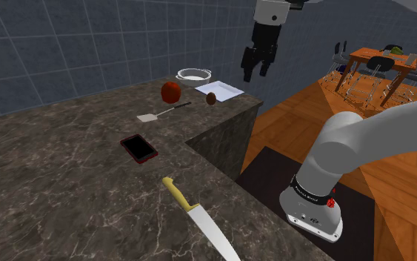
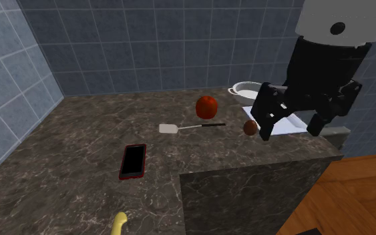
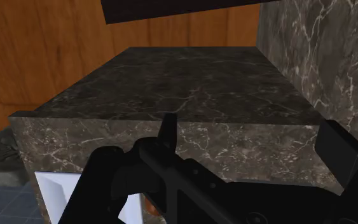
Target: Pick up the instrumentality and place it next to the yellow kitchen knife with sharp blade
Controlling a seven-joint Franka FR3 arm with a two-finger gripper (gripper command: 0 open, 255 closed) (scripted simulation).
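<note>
we see the gripper (image 1: pixel 255 74) spread wide, empty, up near the white plate (image 1: pixel 220 90); spatula (image 1: pixel 162 113) flat on counter (image 1: pixel 66 185) between apple (image 1: pixel 170 91) and red phone (image 1: pixel 138 148), well apart from yellow-handled knife (image 1: pixel 195 215)
</note>
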